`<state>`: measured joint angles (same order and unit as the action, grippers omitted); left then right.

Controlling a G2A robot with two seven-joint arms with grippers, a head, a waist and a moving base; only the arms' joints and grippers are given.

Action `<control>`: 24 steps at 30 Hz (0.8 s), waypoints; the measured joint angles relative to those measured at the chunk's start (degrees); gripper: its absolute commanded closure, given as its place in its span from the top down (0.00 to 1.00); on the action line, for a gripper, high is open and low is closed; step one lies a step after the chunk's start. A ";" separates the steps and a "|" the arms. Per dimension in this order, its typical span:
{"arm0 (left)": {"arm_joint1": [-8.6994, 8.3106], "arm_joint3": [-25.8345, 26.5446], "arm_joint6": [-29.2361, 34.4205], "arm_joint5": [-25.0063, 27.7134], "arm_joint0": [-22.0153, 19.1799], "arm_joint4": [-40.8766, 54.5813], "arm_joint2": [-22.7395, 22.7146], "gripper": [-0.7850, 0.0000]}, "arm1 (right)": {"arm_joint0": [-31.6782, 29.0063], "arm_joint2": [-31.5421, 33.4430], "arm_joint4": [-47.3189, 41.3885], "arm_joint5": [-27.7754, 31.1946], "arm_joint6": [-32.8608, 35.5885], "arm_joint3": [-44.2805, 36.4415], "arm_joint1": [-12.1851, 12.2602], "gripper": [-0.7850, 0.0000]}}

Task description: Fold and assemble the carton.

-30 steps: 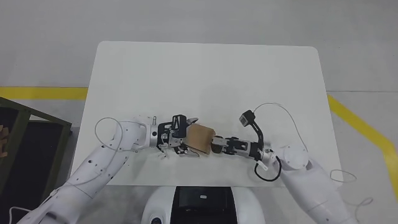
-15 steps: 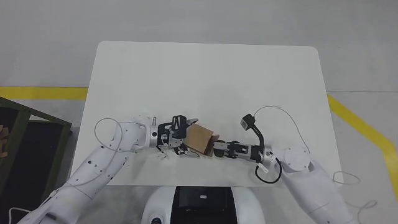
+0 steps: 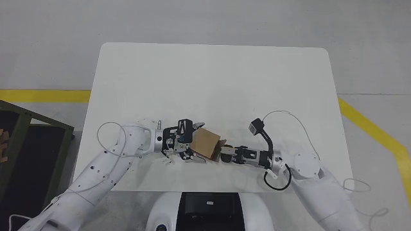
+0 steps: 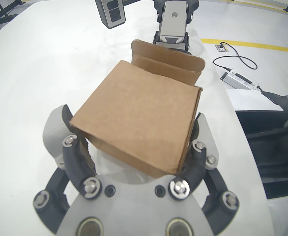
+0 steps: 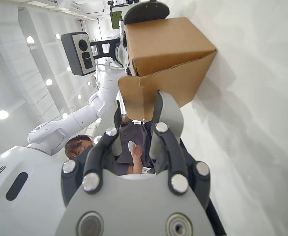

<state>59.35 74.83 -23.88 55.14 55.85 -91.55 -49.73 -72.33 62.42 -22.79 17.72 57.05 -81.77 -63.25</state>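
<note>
Two hands facing, L hand (image 4: 132, 119) clamping carton (image 4: 139, 109), R hand (image 5: 137, 106) unclenched astride flap (image 5: 131, 92).

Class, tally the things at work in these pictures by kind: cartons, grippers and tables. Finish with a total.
Cartons: 1, the carton
Grippers: 2, the left gripper and the right gripper
Tables: 1, the table
Total: 4

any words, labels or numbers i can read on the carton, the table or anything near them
Carton: no print on the plain brown faces in view.
Table: no writing on its bare white top.
Grey power box past the table's edge: has a pale label strip, too small to read.
</note>
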 measured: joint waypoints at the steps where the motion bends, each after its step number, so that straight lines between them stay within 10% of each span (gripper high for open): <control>1: -0.01 0.03 0.04 0.01 0.01 0.03 -0.02 1.00 | 0.05 -0.10 -0.04 0.00 0.03 0.07 -0.03 0.23; 24: -0.17 0.13 0.02 0.33 0.17 0.16 -0.30 1.00 | 0.92 -0.48 4.16 -0.03 0.26 0.57 0.13 0.20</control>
<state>59.19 74.96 -23.86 55.47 56.02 -91.38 -50.03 -71.41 61.94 -18.63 17.69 57.31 -81.20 -63.12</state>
